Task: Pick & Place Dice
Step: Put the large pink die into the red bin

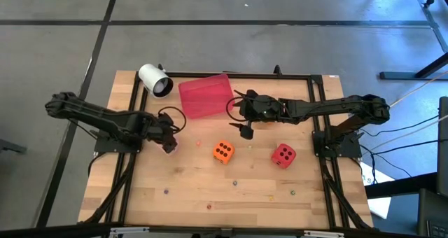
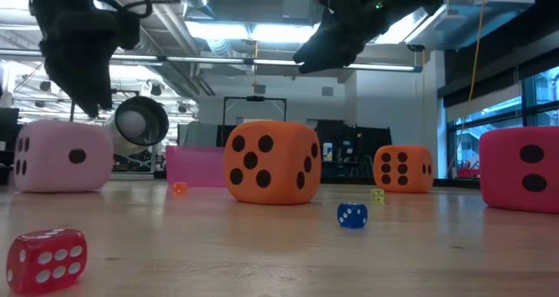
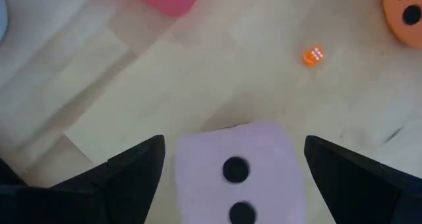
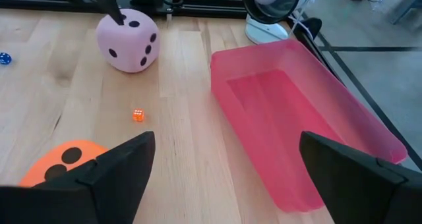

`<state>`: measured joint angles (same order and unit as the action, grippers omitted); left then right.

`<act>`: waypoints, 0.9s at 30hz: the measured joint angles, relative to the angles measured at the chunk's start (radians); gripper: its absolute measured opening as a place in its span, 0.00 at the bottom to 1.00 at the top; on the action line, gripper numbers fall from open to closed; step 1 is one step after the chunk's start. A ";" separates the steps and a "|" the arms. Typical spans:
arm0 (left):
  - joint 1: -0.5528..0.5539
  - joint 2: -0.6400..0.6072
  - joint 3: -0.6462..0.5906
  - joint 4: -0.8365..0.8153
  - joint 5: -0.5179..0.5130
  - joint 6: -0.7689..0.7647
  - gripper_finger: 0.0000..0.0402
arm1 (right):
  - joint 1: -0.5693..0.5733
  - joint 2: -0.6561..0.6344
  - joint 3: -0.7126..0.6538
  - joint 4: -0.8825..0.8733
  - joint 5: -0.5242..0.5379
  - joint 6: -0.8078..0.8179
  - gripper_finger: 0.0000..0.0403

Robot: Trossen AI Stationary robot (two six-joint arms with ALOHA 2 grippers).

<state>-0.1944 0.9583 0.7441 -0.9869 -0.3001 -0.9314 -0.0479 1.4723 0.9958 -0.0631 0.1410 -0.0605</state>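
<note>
Left gripper (image 1: 170, 144): hovering low at table's left, fingers spread. Right gripper (image 1: 245, 129): hanging raised mid-table, fingers spread.

Matt foam-like dice (image 2: 272, 162); pale wood table (image 1: 182, 189).

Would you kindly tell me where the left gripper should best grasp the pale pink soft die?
Probably across two opposite side faces of the pale pink soft die, coming from above: it sits flat on the wooden table, and the open left gripper already hovers above it.

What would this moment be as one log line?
left gripper: open, hovering above pink die | right gripper: open, empty, by tray | tray empty
</note>
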 joint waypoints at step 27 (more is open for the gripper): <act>0.000 -0.018 0.001 -0.033 0.127 -0.194 0.90 | 0.000 0.000 0.000 0.002 0.000 0.000 0.94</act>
<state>-0.1947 0.9405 0.7452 -1.0199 -0.1734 -1.1254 -0.0479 1.4727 0.9962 -0.0612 0.1406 -0.0605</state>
